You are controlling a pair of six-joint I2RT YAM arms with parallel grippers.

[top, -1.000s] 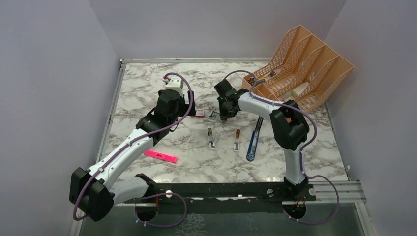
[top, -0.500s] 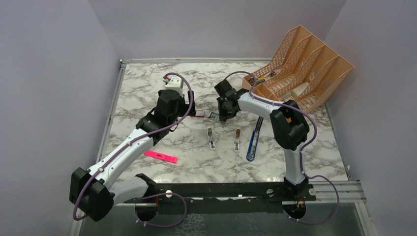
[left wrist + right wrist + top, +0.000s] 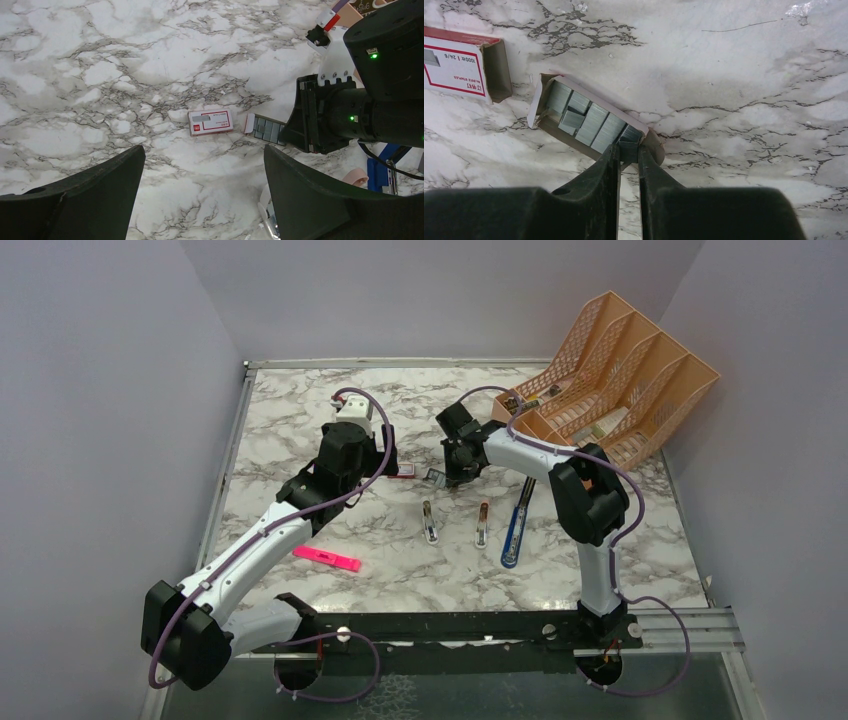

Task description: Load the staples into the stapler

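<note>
Staples (image 3: 591, 122) sit in rows in their open cardboard tray (image 3: 538, 100) mid-counter (image 3: 300, 400), just right of the red-and-white box (image 3: 210, 122). The right fingers (image 3: 614, 159) reach down at the tray's end and pinch one strip there, apparently so that a single strip comes out. The left fingers (image 3: 120, 175) hang wide apart and empty above the box, perhaps to steady it. The blue stapler (image 3: 515, 525) lies nearer, to the right, seemingly opened to receive the strip.
</note>
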